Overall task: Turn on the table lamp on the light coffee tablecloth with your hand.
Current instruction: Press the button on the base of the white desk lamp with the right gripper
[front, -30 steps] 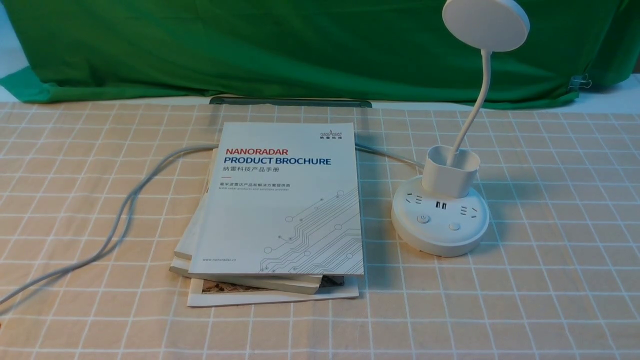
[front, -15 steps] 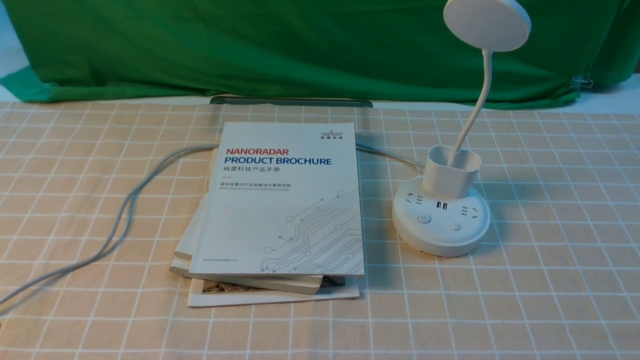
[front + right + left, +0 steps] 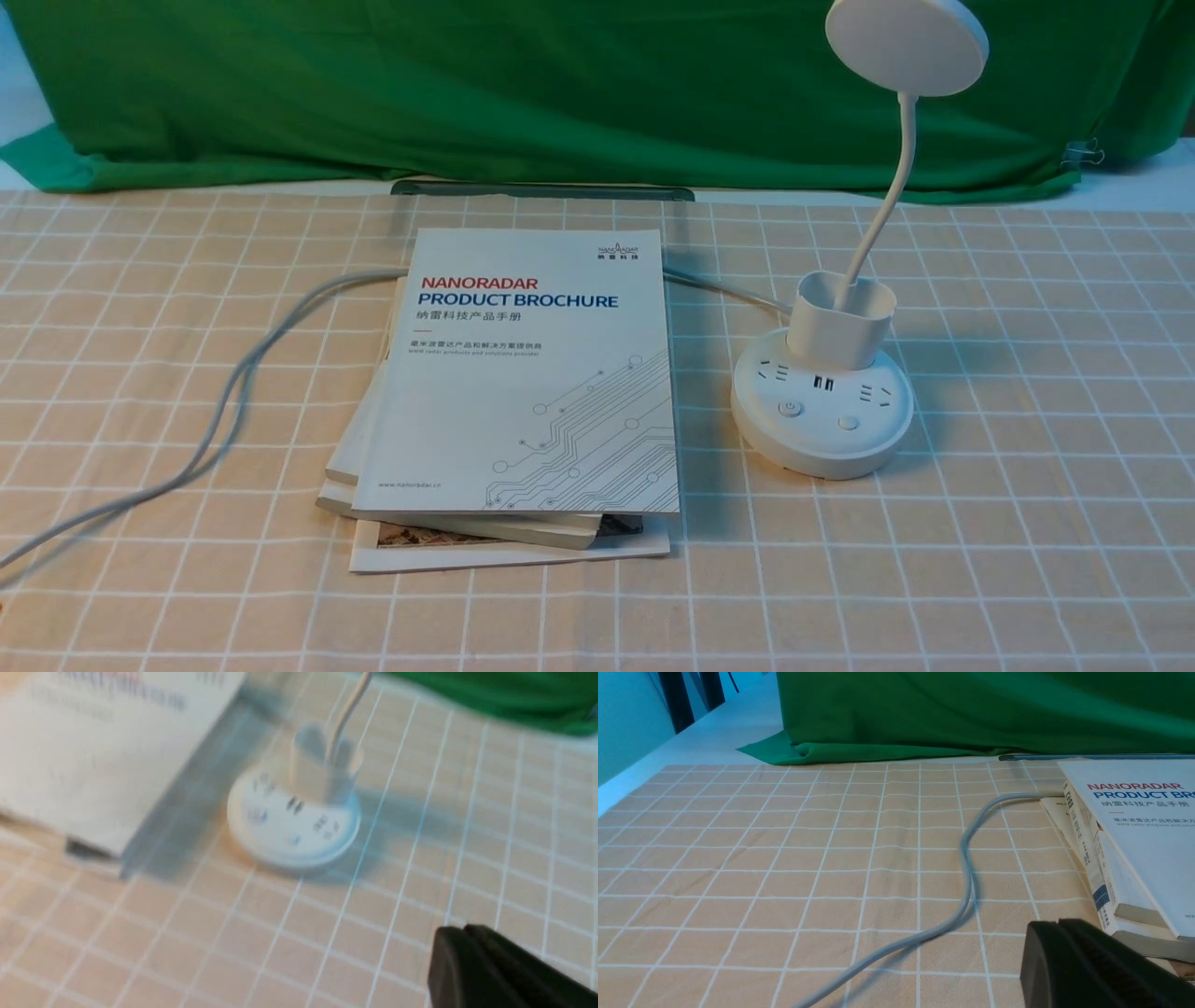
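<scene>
We see the lamp (image 3: 822, 411) upright on the cloth (image 3: 1027, 523), at three o'clock of the brochures (image 3: 532, 373), its cable (image 3: 969, 877) trailing off toward nine. Our right gripper (image 3: 462, 929) hangs near it, jaws together, empty; our left gripper (image 3: 1058, 924), likewise closed, hovers beside the cable

brochure (image 3: 527, 373) atop books (image 3: 467, 528), green cloth (image 3: 560, 84)
</scene>
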Controlling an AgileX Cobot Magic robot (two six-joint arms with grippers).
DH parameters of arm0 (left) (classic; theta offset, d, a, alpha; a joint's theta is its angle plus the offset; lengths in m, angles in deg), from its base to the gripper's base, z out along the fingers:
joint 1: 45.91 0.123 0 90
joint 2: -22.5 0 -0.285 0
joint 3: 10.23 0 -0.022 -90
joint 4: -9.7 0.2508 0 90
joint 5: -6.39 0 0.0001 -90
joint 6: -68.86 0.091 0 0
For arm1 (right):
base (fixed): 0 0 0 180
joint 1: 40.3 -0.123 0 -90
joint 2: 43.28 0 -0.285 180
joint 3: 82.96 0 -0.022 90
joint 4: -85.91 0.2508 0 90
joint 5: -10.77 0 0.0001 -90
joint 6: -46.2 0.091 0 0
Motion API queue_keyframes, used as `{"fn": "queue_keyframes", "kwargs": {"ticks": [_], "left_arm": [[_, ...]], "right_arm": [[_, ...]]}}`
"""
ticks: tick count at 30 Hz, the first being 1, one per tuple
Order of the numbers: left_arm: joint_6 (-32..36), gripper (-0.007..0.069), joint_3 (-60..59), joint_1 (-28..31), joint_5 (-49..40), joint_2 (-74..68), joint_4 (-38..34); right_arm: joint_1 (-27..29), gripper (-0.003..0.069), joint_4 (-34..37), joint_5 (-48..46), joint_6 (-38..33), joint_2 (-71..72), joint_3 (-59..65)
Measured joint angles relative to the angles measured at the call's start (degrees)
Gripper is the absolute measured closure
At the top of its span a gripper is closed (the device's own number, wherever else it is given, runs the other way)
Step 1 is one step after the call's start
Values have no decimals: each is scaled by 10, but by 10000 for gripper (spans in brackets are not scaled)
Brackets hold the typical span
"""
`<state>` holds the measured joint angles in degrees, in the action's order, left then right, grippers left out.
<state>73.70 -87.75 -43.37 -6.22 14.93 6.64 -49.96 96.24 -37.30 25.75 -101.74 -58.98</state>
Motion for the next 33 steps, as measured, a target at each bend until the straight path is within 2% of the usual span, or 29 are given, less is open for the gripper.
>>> {"fn": "queue_keyframes", "kwargs": {"ticks": [3, 6, 11, 15, 23, 33], "left_arm": [[0, 603, 0, 0, 0, 0, 0], [0, 603, 0, 0, 0, 0, 0], [0, 603, 0, 0, 0, 0, 0], [0, 603, 0, 0, 0, 0, 0], [0, 603, 0, 0, 0, 0, 0], [0, 603, 0, 0, 0, 0, 0]], "right_arm": [[-7, 625, -2, -18, -22, -132, -54], [-21, 625, -4, -8, -23, -194, -70], [-80, 625, -7, 39, -19, -327, -96], [-98, 625, -29, 93, 3, -424, -109], [-98, 625, -41, 166, 14, -501, -111], [-101, 625, -41, 213, 14, -522, -113]]}}
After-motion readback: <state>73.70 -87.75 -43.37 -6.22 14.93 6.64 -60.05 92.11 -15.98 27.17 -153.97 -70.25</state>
